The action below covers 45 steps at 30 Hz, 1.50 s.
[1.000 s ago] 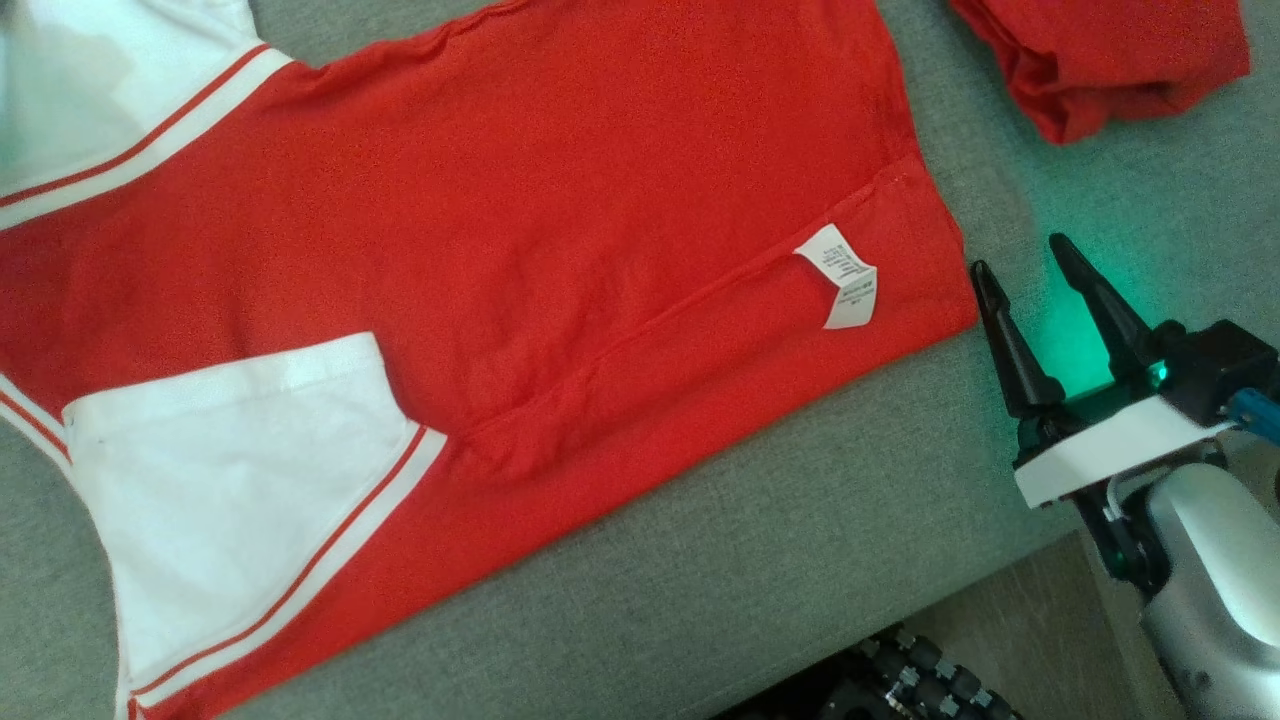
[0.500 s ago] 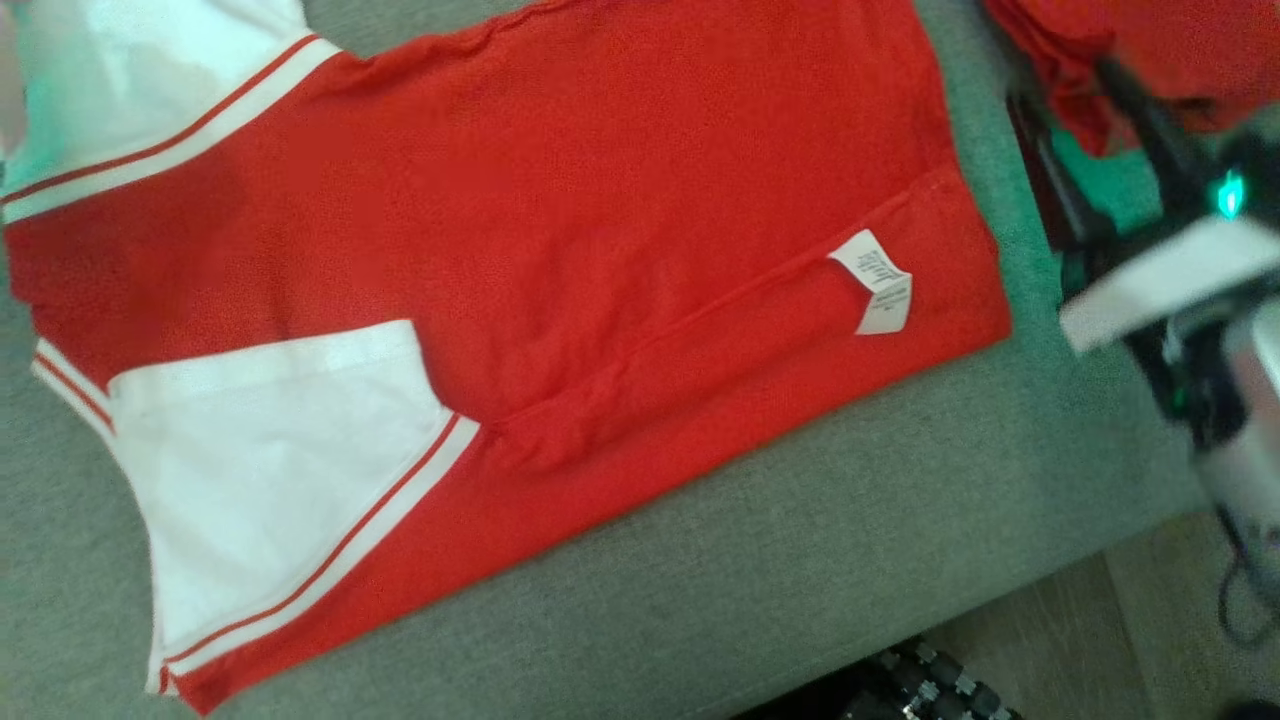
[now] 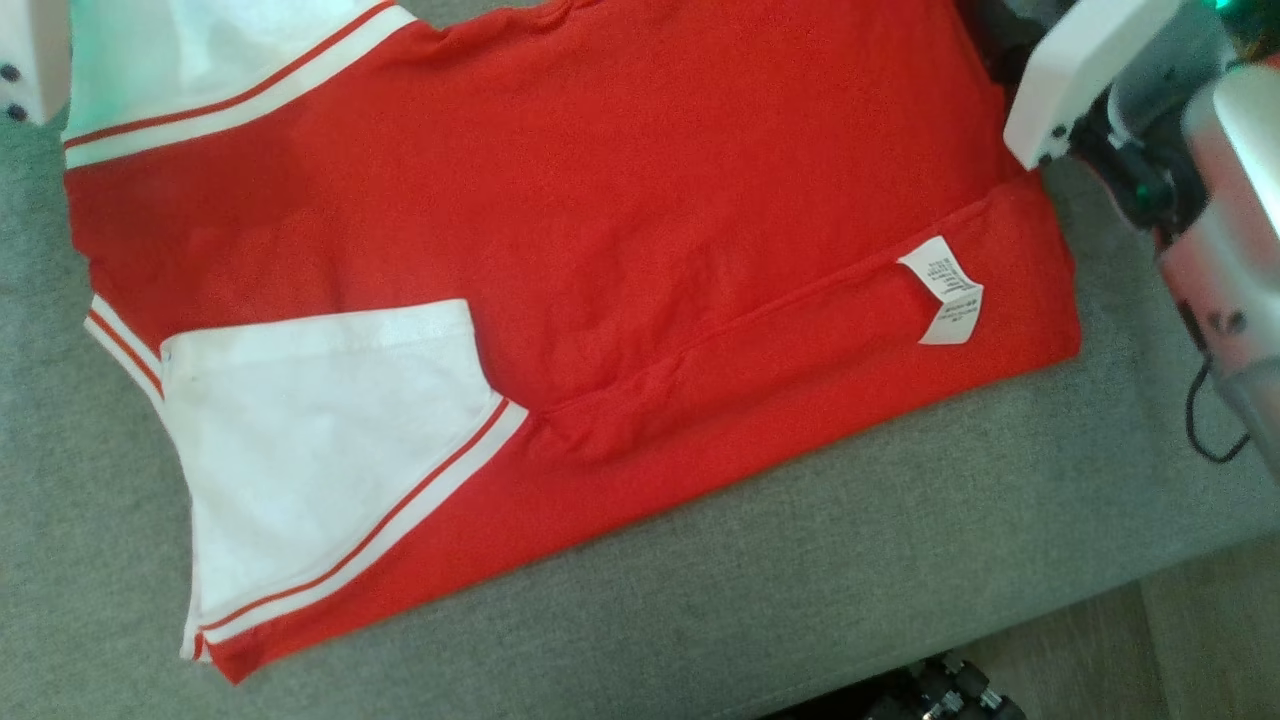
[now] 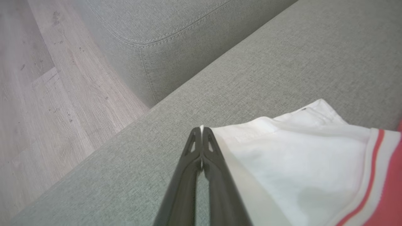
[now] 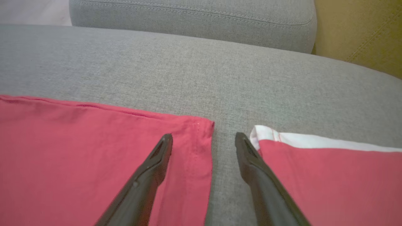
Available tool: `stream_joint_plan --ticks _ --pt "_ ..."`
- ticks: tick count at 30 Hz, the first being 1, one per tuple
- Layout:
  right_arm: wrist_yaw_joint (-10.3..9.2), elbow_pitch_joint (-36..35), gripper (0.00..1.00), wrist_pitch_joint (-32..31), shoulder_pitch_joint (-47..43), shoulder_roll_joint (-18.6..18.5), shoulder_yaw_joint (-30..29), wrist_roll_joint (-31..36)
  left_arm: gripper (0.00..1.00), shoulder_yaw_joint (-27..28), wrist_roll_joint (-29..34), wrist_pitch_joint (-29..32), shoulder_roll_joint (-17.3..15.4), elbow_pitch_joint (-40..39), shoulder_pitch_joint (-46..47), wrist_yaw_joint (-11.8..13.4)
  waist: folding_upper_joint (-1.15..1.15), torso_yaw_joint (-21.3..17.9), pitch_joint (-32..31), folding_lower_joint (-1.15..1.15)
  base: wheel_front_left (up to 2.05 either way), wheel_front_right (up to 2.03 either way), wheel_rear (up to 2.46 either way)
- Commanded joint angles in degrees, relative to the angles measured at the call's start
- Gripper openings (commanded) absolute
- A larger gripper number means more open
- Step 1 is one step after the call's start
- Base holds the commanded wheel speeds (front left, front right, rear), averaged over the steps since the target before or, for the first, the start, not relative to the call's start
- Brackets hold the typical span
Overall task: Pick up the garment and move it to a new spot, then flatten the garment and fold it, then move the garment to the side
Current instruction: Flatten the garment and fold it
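Left gripper (image 4: 201,131): jaws pinch only a sliver of sleeve (image 4: 298,157); could slip. Right gripper (image 5: 204,138): jaws open over garment (image 5: 78,150) hem; could snag other shirt (image 5: 329,175) beside it.

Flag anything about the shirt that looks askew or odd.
The red garment lies slanted on the grey cushion. A raised crease runs across its lower half, and the white care label shows on top, so it may be inside out.

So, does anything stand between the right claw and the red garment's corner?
Nothing visible does. The open right claw hovers directly over the corner of the garment, which lies flat on the grey sofa. A second red garment lies beside the other finger, apart from that corner.
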<state>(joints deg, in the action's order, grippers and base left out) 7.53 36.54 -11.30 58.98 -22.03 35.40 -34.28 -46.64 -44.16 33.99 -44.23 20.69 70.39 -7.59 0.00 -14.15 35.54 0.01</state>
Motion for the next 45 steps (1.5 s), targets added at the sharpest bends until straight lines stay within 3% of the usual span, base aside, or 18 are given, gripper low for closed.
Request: stream_joint_plan --ticks 1,7,11,13,15,18,21,24,28,37,45 --pt "-0.04 -0.08 1.00 -0.18 0.97 -0.18 0.52 0.04 0.00 2.20 -0.34 -0.47 -2.83 -1.61 3.46 0.11 0.00 0.11 0.15 -0.01 0.00 0.00 0.00" --pt "-0.04 6.39 1.00 -0.35 5.76 0.66 5.01 0.80 0.00 -0.07 -1.23 -1.39 -3.37 -1.52 5.04 0.11 0.00 0.52 0.56 -0.01 0.00 0.00 0.00" --pt "-0.04 9.31 0.92 -1.18 7.49 1.14 7.44 -0.67 0.00 -1.45 -1.86 -1.57 -3.27 -0.96 5.92 0.11 0.00 0.82 0.64 -0.01 0.00 0.00 0.00" --pt "-0.04 9.94 0.81 -1.18 8.06 1.06 8.76 -1.67 0.00 -2.00 -2.22 -1.84 -3.22 -0.63 6.19 0.10 0.00 0.95 0.60 -0.01 0.00 0.00 0.00" --pt "-0.04 10.34 0.52 -1.46 8.46 0.75 10.44 -2.49 0.00 -2.52 -2.53 -2.19 -3.19 -0.33 6.43 0.10 0.00 1.08 0.54 -0.01 0.00 0.00 0.00" --pt "-0.04 10.87 0.25 -1.40 9.13 -0.04 12.49 -3.80 0.00 -3.33 -2.90 -2.81 -3.21 0.08 6.82 0.10 0.00 1.32 0.45 -0.01 0.00 0.00 0.00" --pt "-0.04 11.34 0.24 -0.75 10.01 -0.63 14.13 -4.77 0.00 -4.14 -3.18 -3.54 -3.26 0.40 7.25 0.10 0.00 1.49 0.37 -0.01 0.00 0.00 0.00" --pt "-0.04 11.68 0.00 0.30 10.98 -1.30 15.92 -5.24 0.00 -5.07 -3.06 -4.75 -3.32 0.52 7.64 0.10 0.00 1.71 0.20 -0.01 0.00 0.00 0.00" --pt "-0.04 12.11 0.00 1.95 11.85 -1.84 16.94 -6.02 0.00 -5.87 -2.38 -7.41 -3.40 0.25 8.15 0.10 0.00 1.98 0.10 -0.01 0.00 0.00 0.00" --pt "-0.04 13.10 0.00 10.40 12.09 -4.37 15.75 -11.05 0.00 -7.36 0.24 -20.22 -3.02 1.78 10.00 0.10 0.00 3.60 -1.61 -0.01 0.00 0.00 0.00" --pt "-0.04 12.37 0.00 16.30 7.16 -7.08 14.37 -17.12 0.00 -5.75 -2.12 -31.00 -1.75 2.14 6.84 0.12 0.00 6.06 -5.61 -0.01 0.00 0.00 0.00"
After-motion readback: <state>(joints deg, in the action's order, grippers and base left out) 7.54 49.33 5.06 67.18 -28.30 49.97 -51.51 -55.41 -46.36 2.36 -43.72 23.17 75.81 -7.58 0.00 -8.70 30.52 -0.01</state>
